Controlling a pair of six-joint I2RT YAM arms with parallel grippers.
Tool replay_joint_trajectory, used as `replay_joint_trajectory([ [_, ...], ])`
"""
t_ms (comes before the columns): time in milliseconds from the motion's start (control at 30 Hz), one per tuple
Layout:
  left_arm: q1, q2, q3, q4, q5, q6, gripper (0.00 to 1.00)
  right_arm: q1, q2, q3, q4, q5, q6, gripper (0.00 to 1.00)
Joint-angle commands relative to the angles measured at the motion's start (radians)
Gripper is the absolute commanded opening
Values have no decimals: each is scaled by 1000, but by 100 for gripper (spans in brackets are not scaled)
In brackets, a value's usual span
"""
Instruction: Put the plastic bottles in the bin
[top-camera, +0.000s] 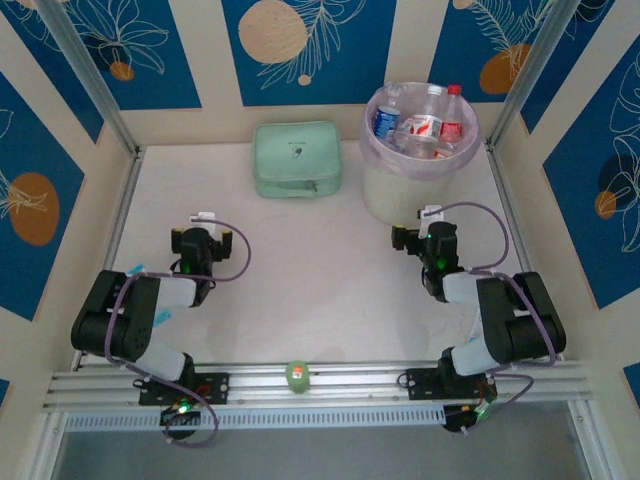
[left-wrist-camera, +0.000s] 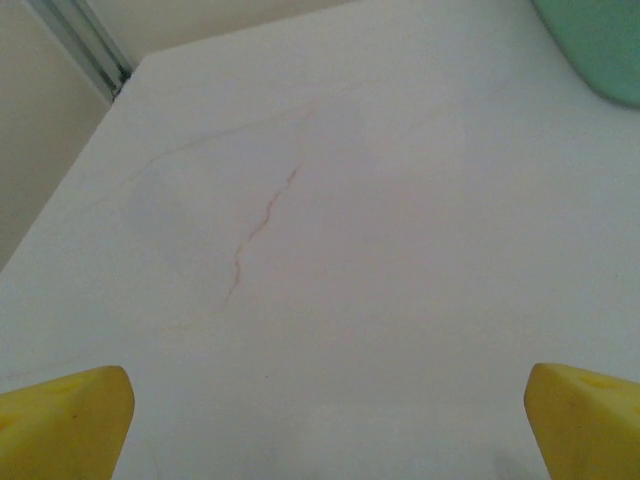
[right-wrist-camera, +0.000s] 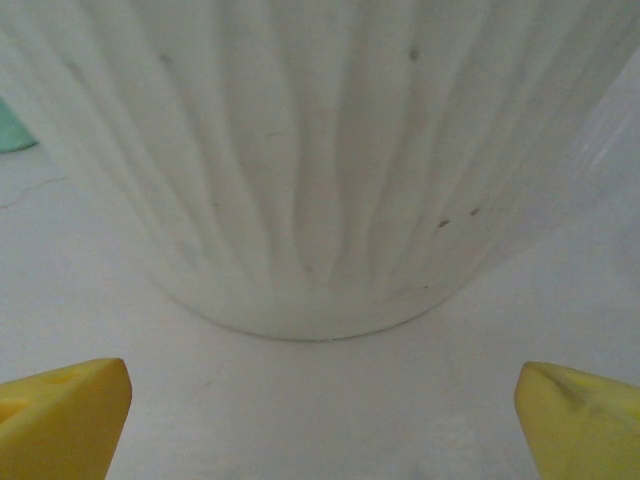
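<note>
White tabletop inside blue flower-patterned walls is what I am working over. The bin stands at the far right of it, with the mint green case to its left.

Every one of the plastic bottles I can find sits inside the bin, packed together in the lilac liner. They look more or less on end, their long axes running up out of the bin. One red cap points up and toward the far wall, and a blue-labelled one leans at the left side. I cannot count them reliably.

From the right gripper the bin lies straight ahead, near the fingertips but not touching. On the right wrist camera its ribbed wall rises directly in front of the right gripper. That gripper's yellow fingers are spread wide with nothing between them.

The left gripper is well apart from the bin, with the case ahead and to its right. Its wrist camera shows the jaws equally wide over bare table, with the case corner at the upper right.

So the right arm is the nearer one for any drop. I judge the sorting finished or close to it.

A small green item sits on the front rail between the bases. I cannot tell what it is.
</note>
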Motion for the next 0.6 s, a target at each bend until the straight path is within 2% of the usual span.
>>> replay_joint_trajectory([
  [0,38,34,-47,183,109,-43,100,-68,27,-35,173,-99,33,99],
  [33,38,77,-59,284,100,-23,100,-79,82,-62,303,-100,45,99],
  [67,39,47,-48,213,110,-40,100,-86,78,-67,303,-100,55,99],
  [100,43,32,-40,154,120,-45,100,-97,31,-46,178,-118,62,99],
  [167,44,56,-49,231,118,-36,100,-103,71,-45,251,-99,76,99],
  [200,44,44,-45,190,120,-44,100,-97,57,-24,178,-74,79,99],
  [233,44,55,-47,216,119,-36,100,-94,47,-4,126,-67,79,99],
  [267,44,55,-48,223,117,-35,100,-90,64,-15,179,-59,73,99],
  [333,44,55,-48,219,118,-36,100,-79,54,-2,133,-33,73,99],
  [567,44,51,-47,212,117,-38,100,-78,58,-7,151,-34,68,99],
])
